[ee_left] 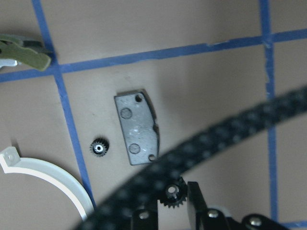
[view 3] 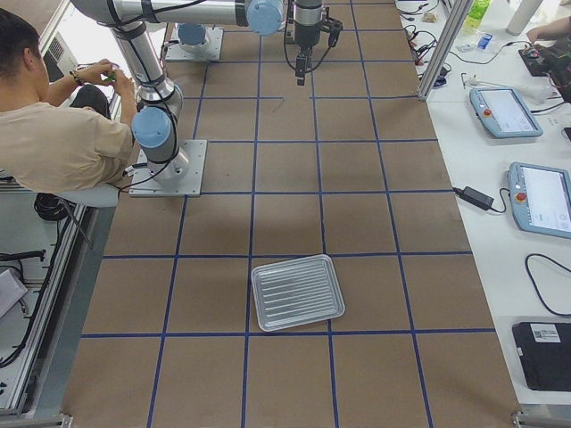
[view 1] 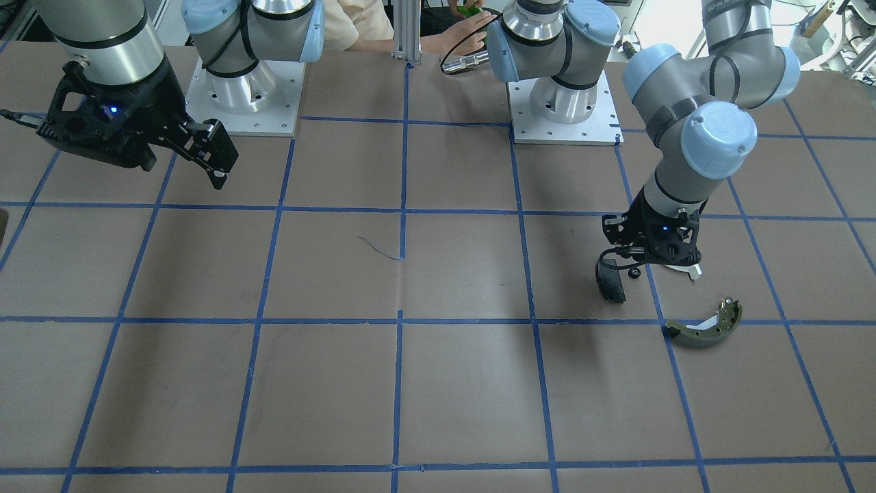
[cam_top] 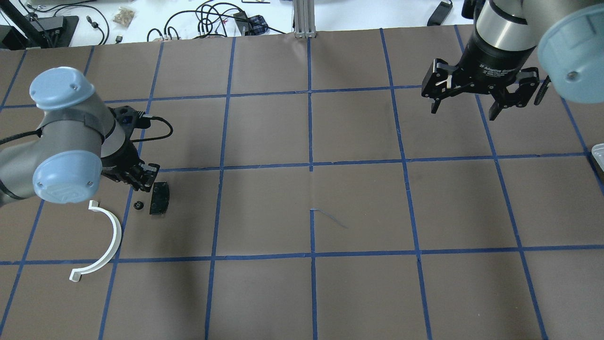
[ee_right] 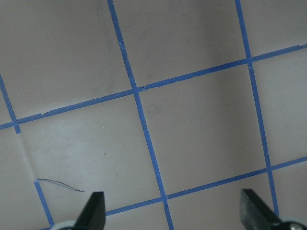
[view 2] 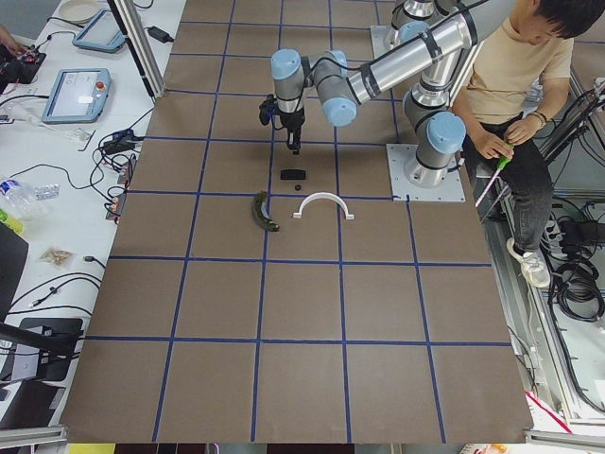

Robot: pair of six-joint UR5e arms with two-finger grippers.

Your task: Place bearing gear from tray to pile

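Left wrist view: left gripper (ee_left: 175, 199) pinching bearing gear (ee_left: 172, 193)
1 loose gear (ee_left: 99, 147) beside black pad (ee_left: 137, 128); right gripper (cam_top: 465, 106) spread

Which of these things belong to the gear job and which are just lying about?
Job: left gripper, gear it grips, tray, pile of second gear, black pad, white half-ring, brake shoe.
Lying about: teach pendants, cables, open right gripper.

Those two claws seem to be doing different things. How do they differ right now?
The left gripper is shut on a small black gear, while the right gripper is wide open and empty. The left gripper sits low next to the black pad, whereas the right gripper hangs higher over a bare stretch of table. Both are black, two-fingered and point downward.
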